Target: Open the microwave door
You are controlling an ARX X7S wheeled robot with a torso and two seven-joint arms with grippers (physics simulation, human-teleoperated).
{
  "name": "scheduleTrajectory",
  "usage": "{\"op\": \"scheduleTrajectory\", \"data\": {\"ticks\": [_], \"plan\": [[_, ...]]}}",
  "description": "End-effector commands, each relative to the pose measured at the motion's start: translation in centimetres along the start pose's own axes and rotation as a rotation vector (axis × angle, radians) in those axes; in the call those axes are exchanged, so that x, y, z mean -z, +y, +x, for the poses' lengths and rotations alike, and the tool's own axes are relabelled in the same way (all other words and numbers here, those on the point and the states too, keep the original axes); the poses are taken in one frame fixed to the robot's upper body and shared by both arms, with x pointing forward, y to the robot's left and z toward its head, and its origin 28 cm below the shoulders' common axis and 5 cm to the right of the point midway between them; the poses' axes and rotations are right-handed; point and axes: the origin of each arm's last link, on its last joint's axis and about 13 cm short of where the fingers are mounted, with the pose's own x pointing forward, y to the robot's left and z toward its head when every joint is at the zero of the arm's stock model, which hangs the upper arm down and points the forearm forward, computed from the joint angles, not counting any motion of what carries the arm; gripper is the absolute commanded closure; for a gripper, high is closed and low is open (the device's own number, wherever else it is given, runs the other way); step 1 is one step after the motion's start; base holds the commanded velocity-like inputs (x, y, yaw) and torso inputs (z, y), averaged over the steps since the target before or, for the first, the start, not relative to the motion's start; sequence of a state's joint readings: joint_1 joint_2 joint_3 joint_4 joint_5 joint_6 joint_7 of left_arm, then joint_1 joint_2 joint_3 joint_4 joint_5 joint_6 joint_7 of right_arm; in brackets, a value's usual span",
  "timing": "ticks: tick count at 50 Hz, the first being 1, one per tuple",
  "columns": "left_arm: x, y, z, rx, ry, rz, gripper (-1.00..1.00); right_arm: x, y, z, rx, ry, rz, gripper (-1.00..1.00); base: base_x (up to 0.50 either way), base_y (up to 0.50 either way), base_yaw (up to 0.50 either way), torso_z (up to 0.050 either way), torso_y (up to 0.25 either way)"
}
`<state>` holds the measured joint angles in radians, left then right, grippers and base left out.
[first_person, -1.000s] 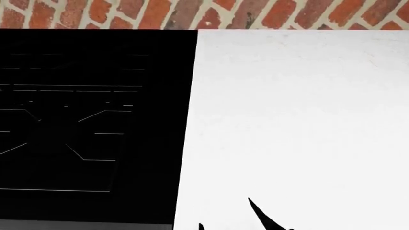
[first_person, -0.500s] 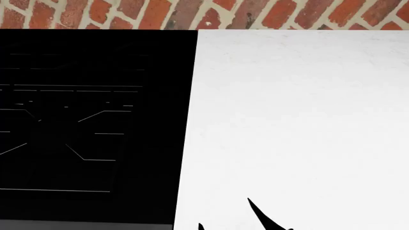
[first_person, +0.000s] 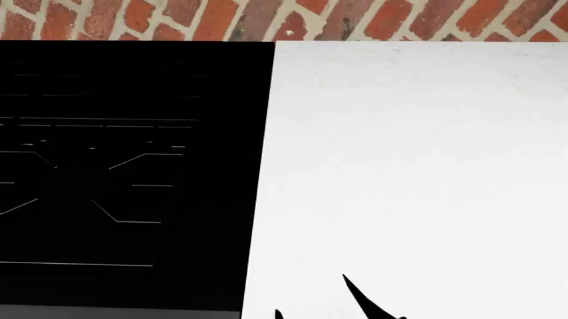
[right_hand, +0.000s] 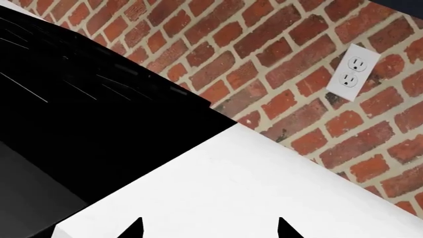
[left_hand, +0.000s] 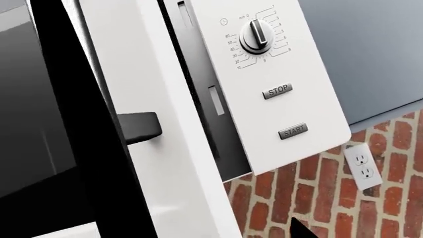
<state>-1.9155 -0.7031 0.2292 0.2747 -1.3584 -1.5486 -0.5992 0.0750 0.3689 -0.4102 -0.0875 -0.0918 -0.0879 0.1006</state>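
Already the microwave door (left_hand: 158, 148) stands ajar beside its control panel (left_hand: 271, 84).

Smooth white casing with a satin sheen covers the microwave door (left_hand: 155, 124) and control panel (left_hand: 274, 79), where a brushed-metal dial (left_hand: 258, 35) and two metallic buttons, STOP (left_hand: 278, 91) and START (left_hand: 293, 131), catch the light. The door window (left_hand: 29, 109) is glossy dark glass. Behind, a rough red brick wall (first_person: 293, 18) with pale mortar carries a white plastic outlet (right_hand: 355, 68). The worktop (first_person: 417, 166) is matt white, the cooktop (first_person: 124, 173) flat black.
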Motion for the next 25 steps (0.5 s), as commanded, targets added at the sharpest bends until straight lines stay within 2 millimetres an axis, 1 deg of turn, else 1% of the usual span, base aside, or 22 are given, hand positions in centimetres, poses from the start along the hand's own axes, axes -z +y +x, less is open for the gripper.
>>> {"op": "scheduleTrajectory", "data": {"ticks": [1, 13, 25], "plan": [[0.5, -1.1, -2.1, 0.158, -0.004, 0.045, -1.00, 0.5, 0.1, 0.0, -0.005, 0.026, -0.008, -1.00, 0.00, 0.00, 0.00, 0.000, 0.000], [2.0, -1.2, -2.7, 0.158, 0.034, 0.037, -1.00, 0.6, 0.1, 0.0, -0.004, 0.030, -0.005, -1.00, 0.00, 0.00, 0.00, 0.000, 0.000], [2.8, -1.6, -5.0, 0.178, 0.035, 0.045, -1.00, 0.6, 0.2, 0.0, -0.007, 0.034, -0.006, -1.00, 0.00, 0.00, 0.00, 0.000, 0.000]]}}
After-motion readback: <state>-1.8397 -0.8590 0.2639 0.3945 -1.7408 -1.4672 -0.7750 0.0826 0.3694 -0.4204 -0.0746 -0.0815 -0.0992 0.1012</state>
